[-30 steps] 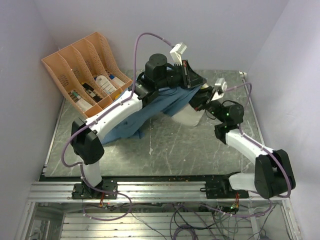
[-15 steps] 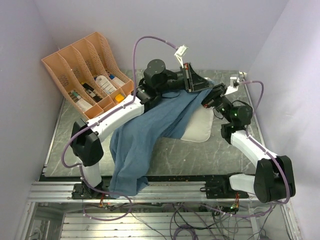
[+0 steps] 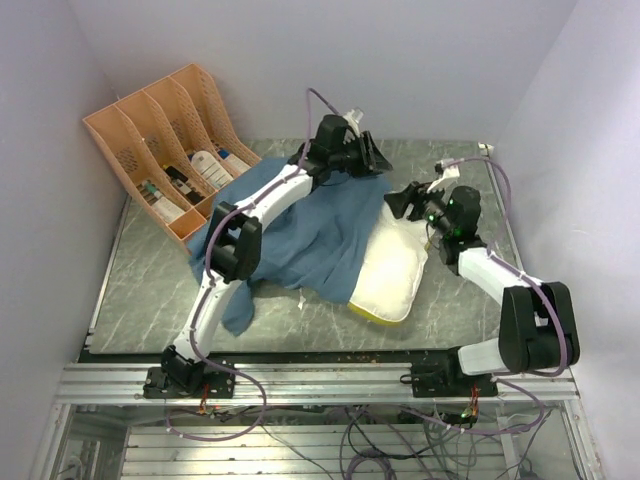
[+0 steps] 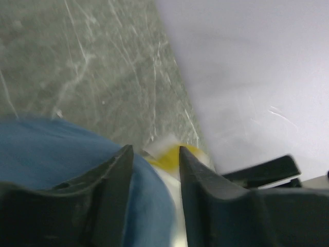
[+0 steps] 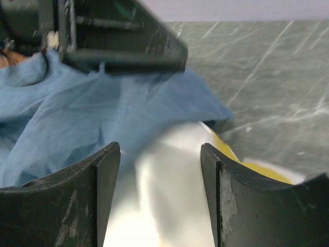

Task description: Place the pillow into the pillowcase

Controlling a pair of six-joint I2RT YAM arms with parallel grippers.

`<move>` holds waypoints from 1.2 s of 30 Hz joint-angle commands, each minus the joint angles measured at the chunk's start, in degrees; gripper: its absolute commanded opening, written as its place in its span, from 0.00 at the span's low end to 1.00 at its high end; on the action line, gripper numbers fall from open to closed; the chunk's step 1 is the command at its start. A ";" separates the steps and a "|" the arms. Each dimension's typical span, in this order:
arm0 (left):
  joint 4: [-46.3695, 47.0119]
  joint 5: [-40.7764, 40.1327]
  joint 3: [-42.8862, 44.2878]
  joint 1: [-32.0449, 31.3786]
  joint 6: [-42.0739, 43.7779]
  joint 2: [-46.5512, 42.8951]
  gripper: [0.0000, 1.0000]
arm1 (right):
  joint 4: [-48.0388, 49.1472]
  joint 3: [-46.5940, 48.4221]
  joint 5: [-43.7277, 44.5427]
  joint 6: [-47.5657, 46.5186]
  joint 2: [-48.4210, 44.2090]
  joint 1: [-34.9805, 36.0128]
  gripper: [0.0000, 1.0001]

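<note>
The blue pillowcase (image 3: 290,235) lies wrinkled across the middle of the table, and its right edge overlaps the pillow. The cream-white pillow (image 3: 395,270) rests flat to its right, with a yellow edge showing at the front. My left gripper (image 3: 378,158) hovers at the back over the pillowcase's far corner. In the left wrist view its jaws (image 4: 155,152) stand apart above blue fabric (image 4: 61,154) and the pillow's yellow corner (image 4: 169,157). My right gripper (image 3: 398,200) sits over the pillow's far end. In the right wrist view it is open (image 5: 160,149), with the white pillow (image 5: 169,180) beneath and the pillowcase (image 5: 103,113) beyond.
An orange file organiser (image 3: 170,150) holding small items stands at the back left, touching the pillowcase's left edge. Purple walls close in the back and both sides. The grey marbled table (image 3: 140,290) ends at a metal rail in front.
Both grippers have opened. The pillowcase and pillow, held up a second ago, now lie on the table. The left gripper has moved lower; the right gripper has moved lower too.
</note>
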 commanded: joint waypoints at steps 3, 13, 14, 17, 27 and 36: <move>-10.08 -9.60 2.37 -3.97 9.35 -6.20 0.75 | -8.92 9.79 -13.92 -17.69 0.26 -11.29 0.90; -8.80 -27.11 -23.80 -7.80 27.78 -36.02 0.81 | -85.70 27.42 -50.49 -94.21 -2.98 -15.33 0.99; -7.23 -28.74 -29.57 -9.41 27.36 -40.02 0.81 | -95.68 27.12 -47.88 -106.11 -2.78 -12.62 0.99; -3.05 -37.72 -47.22 -16.94 24.86 -50.70 0.79 | -103.11 17.95 -45.15 -120.17 -5.37 -9.65 1.00; 4.65 -60.60 -72.42 -34.60 5.94 -52.34 0.82 | -74.27 1.08 -32.53 -92.64 -19.57 -2.31 1.00; 2.01 -66.43 -68.11 -35.16 1.80 -40.62 0.82 | -71.27 -1.85 -28.85 -92.56 -15.14 -2.13 0.99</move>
